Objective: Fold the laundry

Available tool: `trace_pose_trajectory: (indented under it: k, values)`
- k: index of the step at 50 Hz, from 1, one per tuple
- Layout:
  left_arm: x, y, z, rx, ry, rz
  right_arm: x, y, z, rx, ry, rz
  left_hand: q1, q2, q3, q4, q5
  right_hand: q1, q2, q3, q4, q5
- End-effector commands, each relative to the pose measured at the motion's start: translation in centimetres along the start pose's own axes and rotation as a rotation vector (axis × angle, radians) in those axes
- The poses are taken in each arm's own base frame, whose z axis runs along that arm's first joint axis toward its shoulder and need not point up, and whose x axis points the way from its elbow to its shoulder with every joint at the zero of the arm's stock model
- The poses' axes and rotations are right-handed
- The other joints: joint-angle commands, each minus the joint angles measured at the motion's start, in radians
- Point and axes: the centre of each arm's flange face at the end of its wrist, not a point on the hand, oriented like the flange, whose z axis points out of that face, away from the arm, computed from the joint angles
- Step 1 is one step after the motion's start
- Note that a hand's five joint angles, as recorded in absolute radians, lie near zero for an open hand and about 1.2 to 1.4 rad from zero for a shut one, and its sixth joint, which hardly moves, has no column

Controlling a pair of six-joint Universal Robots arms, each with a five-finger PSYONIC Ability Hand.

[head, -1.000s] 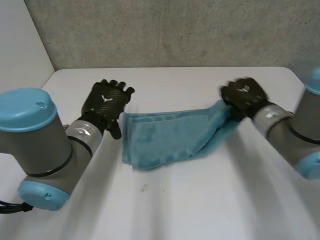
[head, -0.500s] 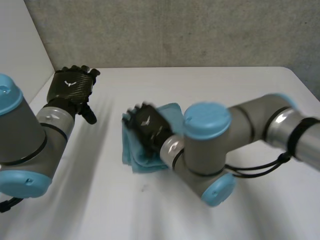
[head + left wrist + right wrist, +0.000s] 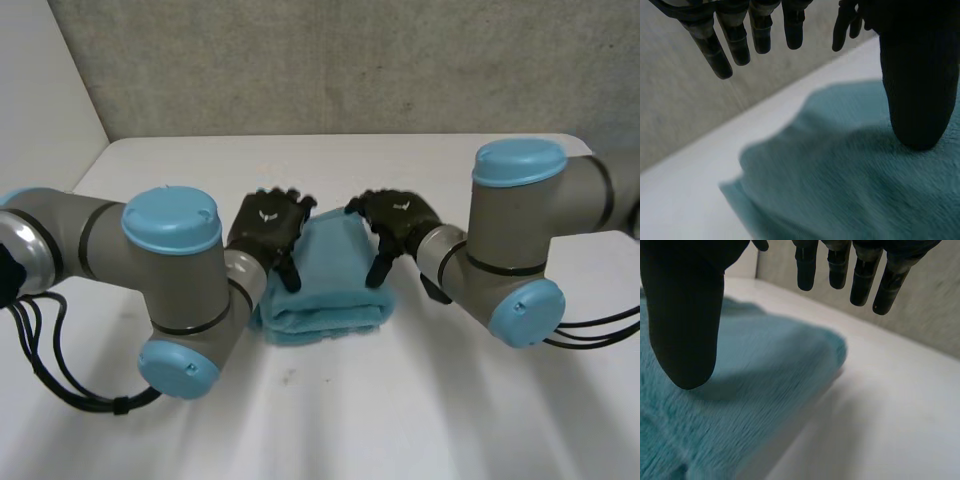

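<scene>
Teal towel (image 3: 325, 285) between left robot hand (image 3: 268, 222) and right robot hand (image 3: 405, 220)

A: Which parts of the towel (image 3: 325, 290) are covered?
B: Head view: part of its left edge lies behind the left hand (image 3: 266, 226), and part of its right edge behind the right hand (image 3: 400, 222).
A: Thumb contact?
B: Cannot tell. In the wrist views, the left thumb (image 3: 915, 85) and the right thumb (image 3: 685, 315) each hide the cloth beneath. The towel runs past the frame edge in both.
</scene>
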Motion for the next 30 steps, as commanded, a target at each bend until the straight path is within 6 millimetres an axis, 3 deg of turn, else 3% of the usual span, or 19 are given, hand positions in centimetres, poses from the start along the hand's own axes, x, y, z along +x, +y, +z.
trace_pose_trajectory:
  k: [1, 7, 10, 12, 13, 15, 16, 17, 18, 20, 21, 23, 26, 28, 30]
  values:
    - [-1.7, 3.0, -0.6, -0.185, -0.031, -0.039, -0.5, 3.0, 1.9, -0.115, -0.057, 0.026, -0.010, -0.010, -0.020, -0.012, -0.030, -0.030, -0.044, -0.039, -0.056, -0.060]
    - [-2.0, 3.4, -1.4, -0.252, -0.028, -0.036, -0.5, 3.1, 2.1, -0.158, -0.067, 0.023, -0.010, -0.010, -0.020, -0.012, -0.030, -0.030, -0.044, -0.039, -0.056, -0.060]
    - [-2.2, 2.6, -1.8, -0.250, -0.027, -0.036, -0.4, 2.1, 2.1, -0.138, -0.067, 0.019, -0.013, -0.013, -0.023, -0.015, -0.033, -0.030, -0.044, -0.039, -0.056, -0.060]
    - [-2.4, 0.5, -2.3, -0.195, -0.030, -0.036, -0.4, -0.2, 1.4, -0.082, -0.063, 0.008, -0.016, -0.016, -0.026, -0.018, -0.036, -0.030, -0.044, -0.039, -0.056, -0.060]
    - [-2.4, 0.5, -2.3, -0.195, -0.030, -0.036, -0.4, -0.2, 1.4, -0.082, -0.063, 0.008, -0.016, -0.016, -0.026, -0.018, -0.036, -0.030, -0.044, -0.039, -0.056, -0.060]
    - [-2.9, -2.6, -3.0, -0.111, -0.045, -0.040, -0.1, -5.3, -0.8, 0.044, -0.041, -0.013, -0.019, -0.019, -0.029, -0.021, -0.038, -0.030, -0.044, -0.039, -0.056, -0.060]
    - [-2.9, -2.6, -3.0, -0.110, -0.045, -0.040, -0.1, -5.3, -0.8, 0.044, -0.041, -0.013, -0.019, -0.019, -0.029, -0.021, -0.038, -0.030, -0.044, -0.039, -0.056, -0.060]
    - [-3.3, -4.3, -3.5, -0.061, -0.054, -0.041, 0.1, -7.6, -2.0, 0.111, -0.024, -0.023, -0.022, -0.022, -0.032, -0.024, -0.041, -0.030, -0.044, -0.039, -0.056, -0.060]
    - [-3.4, -4.3, -3.5, -0.061, -0.054, -0.041, 0.1, -7.6, -2.0, 0.112, -0.024, -0.023, -0.022, -0.022, -0.032, -0.024, -0.041, -0.030, -0.044, -0.039, -0.056, -0.060]
    - [-4.4, -8.2, -4.9, 0.049, -0.082, -0.049, 1.7, -10.9, -4.3, 0.222, 0.073, -0.037, -0.022, -0.022, -0.032, -0.024, -0.041, -0.030, -0.044, -0.039, -0.056, -0.060]
    - [-4.4, -8.2, -4.9, 0.050, -0.082, -0.049, 1.7, -10.9, -4.3, 0.223, 0.074, -0.037, -0.022, -0.022, -0.032, -0.024, -0.041, -0.030, -0.044, -0.039, -0.056, -0.060]
    - [-6.0, -11.4, -6.6, 0.142, -0.122, -0.056, 3.9, -13.9, -7.3, 0.326, 0.221, -0.049, -0.022, -0.022, -0.032, -0.024, -0.041, -0.030, -0.044, -0.039, -0.056, -0.060]
    - [-7.2, -12.7, -7.4, 0.176, -0.153, -0.058, 5.0, -15.1, -8.8, 0.371, 0.289, -0.049, -0.019, -0.019, -0.029, -0.021, -0.038, -0.030, -0.044, -0.039, -0.056, -0.060]
    - [-10.0, -14.2, -8.8, 0.210, -0.226, -0.065, 7.1, -16.0, -11.3, 0.410, 0.392, -0.041, -0.013, -0.013, -0.023, -0.015, -0.033, -0.030, -0.044, -0.039, -0.056, -0.060]
    - [-11.0, -14.8, -9.6, 0.214, -0.254, -0.073, 7.9, -16.0, -12.3, 0.408, 0.428, -0.040, -0.016, -0.016, -0.026, -0.018, -0.036, -0.030, -0.044, -0.039, -0.056, -0.060]
